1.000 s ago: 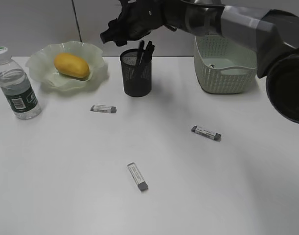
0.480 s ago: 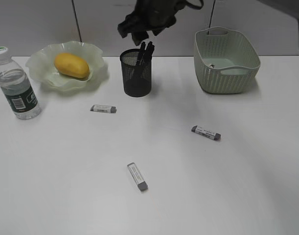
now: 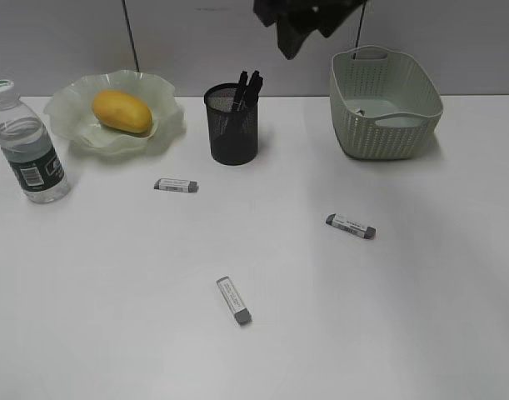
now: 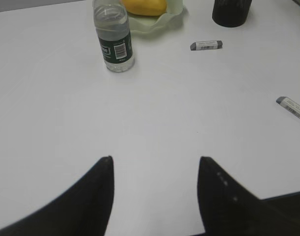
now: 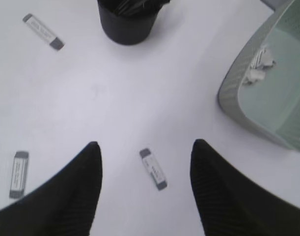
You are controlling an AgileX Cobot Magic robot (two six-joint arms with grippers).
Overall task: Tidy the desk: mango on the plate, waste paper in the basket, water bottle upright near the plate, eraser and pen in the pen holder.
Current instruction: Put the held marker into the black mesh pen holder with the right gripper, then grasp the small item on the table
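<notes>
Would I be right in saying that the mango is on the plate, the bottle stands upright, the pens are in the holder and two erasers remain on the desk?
Not quite: three erasers remain on the desk, not two. The exterior view shows one near the pen holder, one to the right and one nearest the camera. The mango on the plate, the upright bottle and the pens are as you say.
</notes>
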